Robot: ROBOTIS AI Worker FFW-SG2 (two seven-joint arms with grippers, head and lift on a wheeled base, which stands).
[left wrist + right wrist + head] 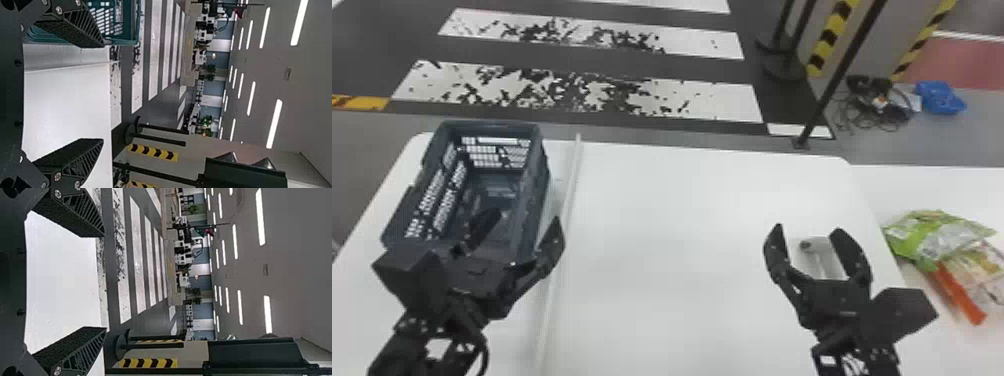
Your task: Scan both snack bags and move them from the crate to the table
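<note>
Two snack bags lie together on the table at the right in the head view: a green one (932, 232) and, overlapping it nearer the front, an orange and white one (977, 280). The dark crate (534, 185) stands at the table's left, with no bag visible inside. My left gripper (524, 225) is open over the crate's near end and right side; in the left wrist view the left gripper (103, 92) has nothing between its fingers. My right gripper (809, 232) stands open left of the bags; in the right wrist view the right gripper (105, 282) holds nothing.
A grey-white scanner-like object (821, 255) sits behind the right gripper's fingers on the white table (672, 225). A pale strip (562, 215) runs along the table right of the crate. Beyond the table's far edge are posts and cables on the floor.
</note>
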